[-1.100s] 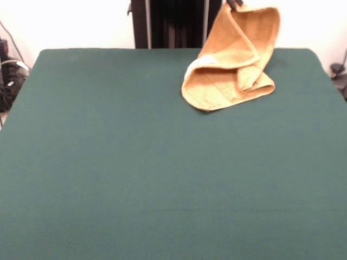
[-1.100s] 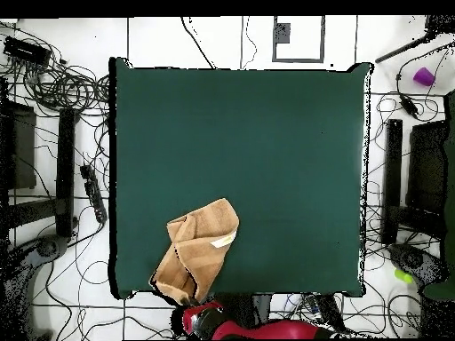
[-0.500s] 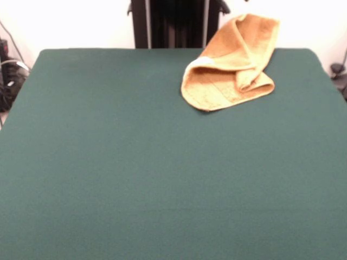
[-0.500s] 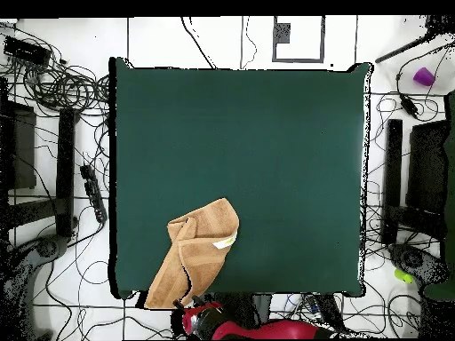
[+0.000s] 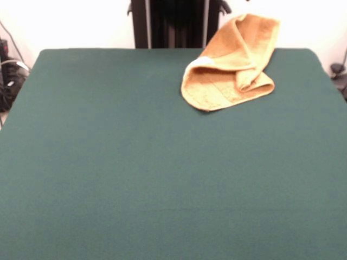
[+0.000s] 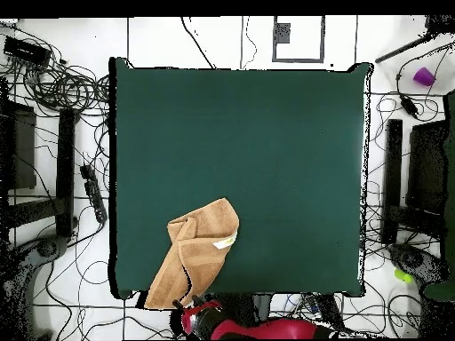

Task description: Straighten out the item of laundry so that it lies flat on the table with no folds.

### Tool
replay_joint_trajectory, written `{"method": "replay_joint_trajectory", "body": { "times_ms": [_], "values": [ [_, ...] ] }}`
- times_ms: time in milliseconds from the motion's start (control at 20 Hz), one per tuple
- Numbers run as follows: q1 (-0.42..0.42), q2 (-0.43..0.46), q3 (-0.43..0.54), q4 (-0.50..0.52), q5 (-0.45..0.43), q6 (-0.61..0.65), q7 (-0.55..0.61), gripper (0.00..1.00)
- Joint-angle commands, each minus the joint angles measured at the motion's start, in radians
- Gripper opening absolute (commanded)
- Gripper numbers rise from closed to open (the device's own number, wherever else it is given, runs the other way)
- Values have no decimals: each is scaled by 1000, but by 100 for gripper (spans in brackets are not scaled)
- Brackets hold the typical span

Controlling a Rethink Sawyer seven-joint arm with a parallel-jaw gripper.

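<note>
A wide dark green table [image 5: 135, 179] filled the front view, its near and middle stretches bare. Toward the far edge, right of centre, an orange-yellow towel [image 5: 230, 76] lay crumpled and folded over itself. Its rounded, doubled end rested on the green top nearest the camera, and the rest rose away toward the far right, where one end reached past the table's far edge. A small white label [image 5: 199, 61] showed on the fold at its left.

From overhead, the towel [image 6: 195, 253] sat at the table's [image 6: 267, 133] edge closest to the robot's base, its long axis slanting diagonally, one end overhanging that edge. The red arm [image 6: 258, 330] lay just beyond that overhanging end. The gripper's fingers were apart.
</note>
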Motion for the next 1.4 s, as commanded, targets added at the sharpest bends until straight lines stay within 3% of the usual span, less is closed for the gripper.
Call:
{"method": "replay_joint_trajectory", "body": {
  "times_ms": [50, 300, 350, 650, 900, 1100, 1400],
  "values": [
    [135, -183, 17, -231, 91, 199, 40, 100],
    [129, -106, 35, -403, -18, 292, -67, 100],
    [159, -106, 15, -444, -33, 321, -87, 100],
    [174, -49, 34, -550, -91, 346, -74, 100],
    [180, 5, 50, -614, -89, 383, -60, 100],
    [218, 54, 27, -676, -104, 360, -44, 100],
    [349, 108, -83, -770, -107, 256, 47, 100]
  ]
}}
